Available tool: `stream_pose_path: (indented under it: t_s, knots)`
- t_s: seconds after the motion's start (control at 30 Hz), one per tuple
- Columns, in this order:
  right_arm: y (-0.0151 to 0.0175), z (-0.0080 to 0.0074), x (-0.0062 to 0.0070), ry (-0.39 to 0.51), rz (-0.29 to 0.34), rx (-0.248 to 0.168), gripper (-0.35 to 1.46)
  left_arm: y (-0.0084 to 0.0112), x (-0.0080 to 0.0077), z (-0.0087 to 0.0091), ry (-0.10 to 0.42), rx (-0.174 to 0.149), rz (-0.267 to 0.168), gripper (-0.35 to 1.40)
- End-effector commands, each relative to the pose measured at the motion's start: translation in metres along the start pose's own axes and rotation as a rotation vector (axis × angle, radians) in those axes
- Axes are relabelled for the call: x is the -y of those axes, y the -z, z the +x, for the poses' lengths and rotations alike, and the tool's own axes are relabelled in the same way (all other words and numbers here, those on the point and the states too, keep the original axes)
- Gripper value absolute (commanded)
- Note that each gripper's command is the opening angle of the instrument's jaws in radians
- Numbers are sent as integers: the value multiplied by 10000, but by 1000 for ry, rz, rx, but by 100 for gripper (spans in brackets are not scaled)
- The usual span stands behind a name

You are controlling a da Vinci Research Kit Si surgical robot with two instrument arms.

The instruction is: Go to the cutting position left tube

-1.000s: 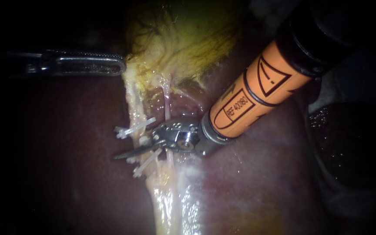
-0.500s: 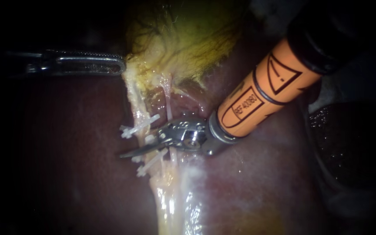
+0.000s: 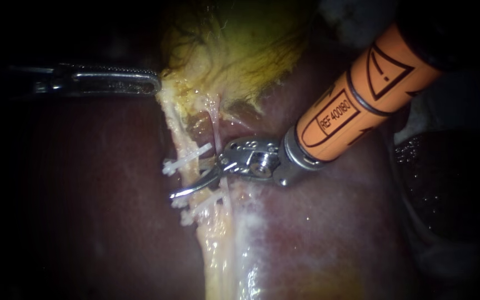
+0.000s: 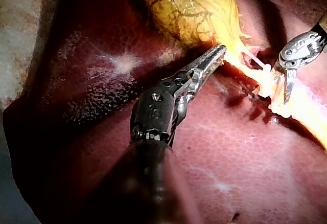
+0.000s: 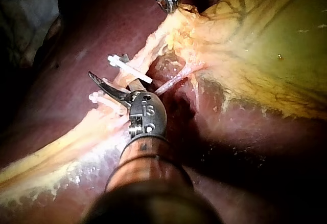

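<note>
Slanting down, right instrument (image 3: 180,193) crosses left tube (image 3: 180,145) (left instrument (image 3: 155,84) grips gallbladder (image 3: 234,50)).

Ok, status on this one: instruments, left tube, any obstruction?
Left instrument shut on gallbladder edge. Right instrument tip lies across left tube, between clips. Nothing blocking.

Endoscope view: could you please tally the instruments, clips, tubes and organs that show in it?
Instruments: 2 (left instrument, right instrument)
Clips: 3
Tubes: 2 (left tube, right tube)
Organs: 2 (gallbladder, liver)
Total: 9
</note>
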State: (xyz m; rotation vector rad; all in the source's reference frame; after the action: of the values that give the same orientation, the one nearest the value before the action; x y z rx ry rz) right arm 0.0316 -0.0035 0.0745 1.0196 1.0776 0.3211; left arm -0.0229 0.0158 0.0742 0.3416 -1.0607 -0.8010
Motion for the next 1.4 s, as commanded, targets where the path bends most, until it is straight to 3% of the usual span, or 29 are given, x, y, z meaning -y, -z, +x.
stream_pose_path:
  t_s: [0.03, 0.23, 0.43, 0.9, 1.23, 1.4]
  knots:
    - [-1, -1, -1, -6, 17, -4, 119, 0, 0, 0, 0, 0, 0, -35]
    - [-8, 3, -5, -36, 100, -10, 119, -1, 0, 1, 0, 0, -1, -35]
    - [-10, 5, -7, -62, 153, 21, 117, -1, 0, 1, 0, 0, -1, -35]
    - [4, 2, -13, -82, 156, 40, 117, -1, 0, 1, 0, 0, -1, -35]
    - [-2, -2, -14, -84, 153, 46, 117, -1, 0, 1, 0, 0, -1, -35]
    - [-20, -10, -16, -95, 180, 6, 117, -1, 0, 1, 0, 0, -1, -35]
